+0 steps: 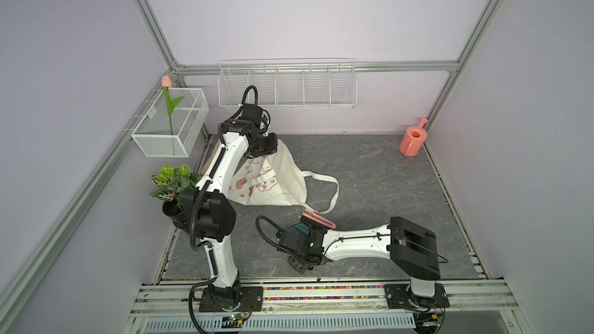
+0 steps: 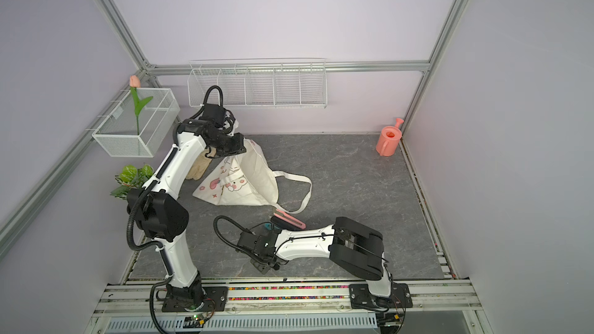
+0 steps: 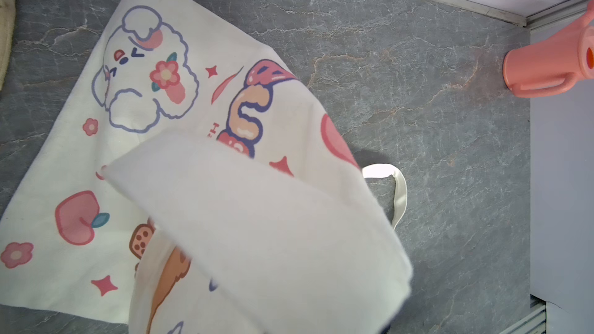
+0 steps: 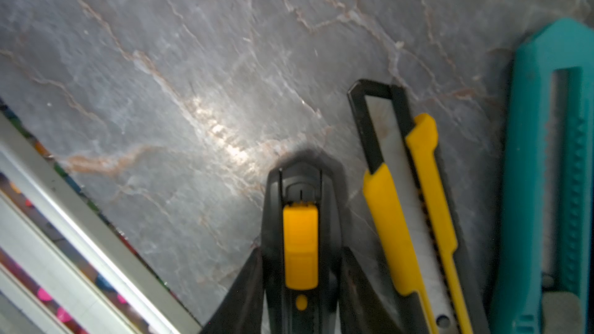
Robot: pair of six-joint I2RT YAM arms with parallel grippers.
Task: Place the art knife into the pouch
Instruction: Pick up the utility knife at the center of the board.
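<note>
The right pincer [image 4: 301,252] straddles the stubby black art knife with a yellow slider [image 4: 300,220]. Its jaws stand close against both flanks, but whether they pinch it cannot be told. The knife lies flat on the grey marble-patterned tabletop [image 4: 160,59] at about 6 o'clock, just beside a slim yellow-and-black cutter [image 4: 405,207] and a teal cutter [image 4: 553,171]. The left pincer [image 1: 262,149] is clamped on the rim of the cream-white cartoon-printed cloth pouch [image 1: 283,184] at 10 o'clock, tenting it upward. The knife looks light, rigid and smooth-sided, so probably slippery. A grip across the mid-body flanks, clear of slider and nose, seems soundest.
</note>
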